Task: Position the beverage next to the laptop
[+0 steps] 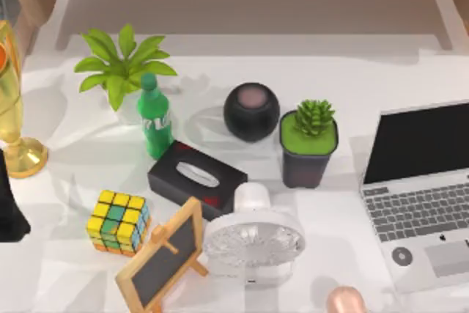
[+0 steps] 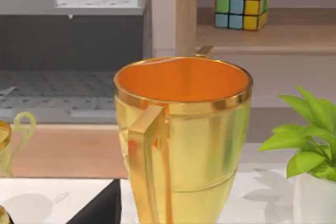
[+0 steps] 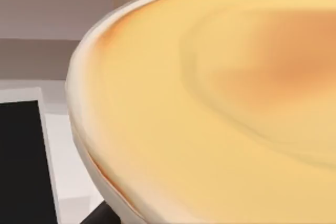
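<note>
The beverage (image 1: pixel 154 116), a small green bottle with a green cap and a white-and-green label, stands upright at the back left of the table, just in front of a leafy plant (image 1: pixel 123 64). The laptop (image 1: pixel 425 188) sits open at the right edge, its black screen facing the front, far from the bottle. A black shape (image 1: pixel 10 210) at the left edge is part of my left arm, beside the foot of the golden glass (image 1: pixel 15 108). That golden glass (image 2: pixel 181 140) looms close in the left wrist view.
Between bottle and laptop stand a black tissue box (image 1: pixel 196 178), a black round speaker (image 1: pixel 251 111), a potted succulent (image 1: pixel 309 143) and a white fan (image 1: pixel 253 238). A colour cube (image 1: pixel 117 221) and a small chalkboard (image 1: pixel 165 254) lie front left. A peach rounded object (image 3: pixel 220 103) looms close.
</note>
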